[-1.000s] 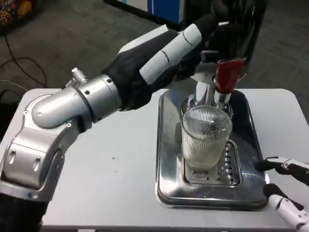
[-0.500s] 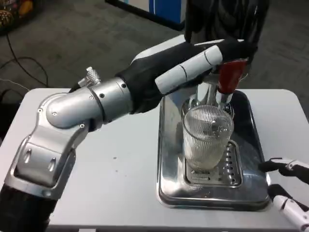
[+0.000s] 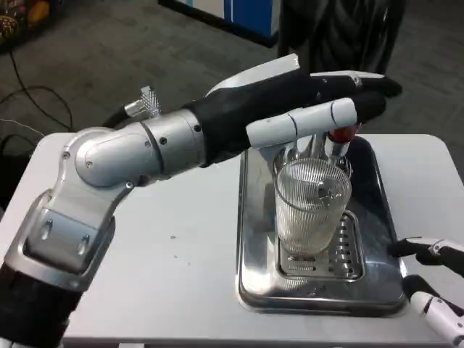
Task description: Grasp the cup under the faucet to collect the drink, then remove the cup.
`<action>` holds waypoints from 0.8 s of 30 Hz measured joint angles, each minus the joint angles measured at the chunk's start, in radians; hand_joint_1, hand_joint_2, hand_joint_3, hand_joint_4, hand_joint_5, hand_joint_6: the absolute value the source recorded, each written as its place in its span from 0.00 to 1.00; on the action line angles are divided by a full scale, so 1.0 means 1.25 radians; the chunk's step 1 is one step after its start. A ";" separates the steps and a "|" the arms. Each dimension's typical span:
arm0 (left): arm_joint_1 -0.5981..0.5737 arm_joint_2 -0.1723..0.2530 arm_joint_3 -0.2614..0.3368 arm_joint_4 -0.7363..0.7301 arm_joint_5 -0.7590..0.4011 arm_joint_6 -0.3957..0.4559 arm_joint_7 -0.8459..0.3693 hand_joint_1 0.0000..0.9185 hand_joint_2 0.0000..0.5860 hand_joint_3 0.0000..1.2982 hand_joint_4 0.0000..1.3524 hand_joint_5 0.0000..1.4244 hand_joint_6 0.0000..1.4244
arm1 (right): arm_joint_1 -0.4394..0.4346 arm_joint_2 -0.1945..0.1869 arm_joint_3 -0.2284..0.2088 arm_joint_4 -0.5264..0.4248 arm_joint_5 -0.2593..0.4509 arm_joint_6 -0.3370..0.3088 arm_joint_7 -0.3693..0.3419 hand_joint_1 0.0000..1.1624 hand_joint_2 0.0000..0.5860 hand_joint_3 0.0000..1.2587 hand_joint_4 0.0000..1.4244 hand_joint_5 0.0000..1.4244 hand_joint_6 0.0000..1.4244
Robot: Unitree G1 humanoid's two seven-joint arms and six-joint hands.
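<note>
- Cup (image 3: 312,206): clear ribbed glass, standing upright on the slotted drain grate (image 3: 346,254) of the metal tray (image 3: 255,239). It sits directly below the faucet (image 3: 319,151). No hand is touching it.
- Tray: chrome, rectangular, resting on the white counter (image 3: 167,254) towards its right half.
- Faucet: chrome body rising behind the cup; a red handle (image 3: 344,133) shows at its top, largely covered by the left hand.
- Left hand (image 3: 304,105): reaches across from the picture's left, above the cup and over the faucet top. Its fingers (image 3: 301,123) are extended and lie close together, pointing to the right, with the dark tips just past the red handle. Whether they press the handle or merely lie over it cannot be told. The hand holds nothing visible.
- Left forearm (image 3: 138,156): silver, running diagonally from the lower left up to the hand, clear of the counter surface.
- Right hand (image 3: 431,279): at the lower right edge, just beside the tray's right rim and apart from the cup. Its fingers (image 3: 417,248) are apart, holding nothing.
</note>
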 measured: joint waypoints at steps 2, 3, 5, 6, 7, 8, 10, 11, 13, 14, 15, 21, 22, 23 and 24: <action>0.000 0.003 -0.003 0.000 0.006 -0.007 -0.001 0.00 0.19 0.13 0.06 0.11 0.12 | -0.002 0.000 0.000 0.000 0.005 0.004 0.000 0.29 0.76 0.23 0.11 0.12 0.00; 0.000 0.006 -0.006 0.000 0.010 -0.012 -0.003 0.00 0.19 0.13 0.06 0.11 0.12 | -0.005 0.000 -0.001 0.000 0.015 0.010 0.001 0.29 0.76 0.23 0.11 0.12 0.00; -0.002 0.010 -0.011 0.000 0.017 -0.019 -0.004 0.00 0.19 0.13 0.06 0.11 0.12 | -0.010 0.000 -0.004 0.001 0.032 0.022 0.005 0.29 0.76 0.22 0.11 0.12 0.00; -0.004 0.012 -0.014 0.000 0.026 -0.024 -0.005 0.00 0.19 0.13 0.06 0.11 0.12 | -0.013 0.000 -0.005 0.002 0.045 0.032 0.009 0.29 0.76 0.22 0.11 0.12 0.00; -0.005 0.013 -0.017 0.000 0.030 -0.027 -0.006 0.00 0.19 0.13 0.06 0.11 0.12 | -0.015 0.000 -0.006 0.003 0.053 0.037 0.011 0.29 0.76 0.20 0.11 0.12 0.01; -0.007 0.017 -0.021 0.000 0.036 -0.033 -0.006 0.00 0.19 0.13 0.06 0.11 0.12 | -0.021 -0.001 -0.008 0.005 0.070 0.049 0.017 0.29 0.75 0.20 0.10 0.12 0.02; -0.009 0.026 -0.027 -0.001 0.039 -0.041 -0.007 0.00 0.19 0.13 0.06 0.11 0.12 | -0.030 -0.002 -0.010 0.007 0.093 0.060 0.023 0.29 0.72 0.16 0.09 0.12 0.03; -0.011 0.029 -0.029 -0.001 0.041 -0.044 -0.007 0.00 0.19 0.13 0.06 0.11 0.12 | -0.032 -0.002 -0.010 0.007 0.099 0.062 0.024 0.30 0.71 0.15 0.08 0.12 0.04; -0.012 0.034 -0.032 -0.002 0.053 -0.052 -0.007 0.00 0.19 0.13 0.06 0.11 0.12 | -0.039 -0.003 -0.010 0.008 0.115 0.068 0.028 0.31 0.68 0.13 0.08 0.12 0.05; -0.015 0.038 -0.036 -0.002 0.063 -0.058 -0.008 0.00 0.19 0.13 0.06 0.11 0.12 | -0.046 -0.003 -0.010 0.012 0.135 0.073 0.033 0.31 0.67 0.13 0.08 0.12 0.05; -0.016 0.040 -0.039 -0.003 0.067 -0.063 -0.008 0.00 0.19 0.13 0.05 0.11 0.12 | -0.051 -0.004 -0.010 0.015 0.145 0.075 0.036 0.31 0.67 0.12 0.08 0.12 0.06; -0.023 0.051 -0.055 -0.003 0.094 -0.088 -0.008 0.00 0.20 0.12 0.05 0.11 0.12 | -0.072 -0.008 -0.005 0.030 0.184 0.087 0.037 0.33 0.65 0.10 0.06 0.12 0.07; -0.024 0.052 -0.056 -0.002 0.098 -0.090 -0.008 0.00 0.20 0.12 0.05 0.11 0.12 | -0.073 -0.008 -0.003 0.030 0.187 0.088 0.037 0.33 0.65 0.10 0.06 0.12 0.07; -0.025 0.053 -0.057 -0.002 0.099 -0.092 -0.008 0.00 0.20 0.12 0.05 0.11 0.12 | -0.075 -0.008 -0.002 0.030 0.188 0.089 0.037 0.33 0.65 0.10 0.06 0.12 0.07; -0.026 0.053 -0.058 -0.001 0.101 -0.096 -0.008 0.00 0.20 0.12 0.05 0.11 0.12 | -0.077 -0.008 0.001 0.030 0.188 0.090 0.037 0.33 0.65 0.10 0.06 0.12 0.07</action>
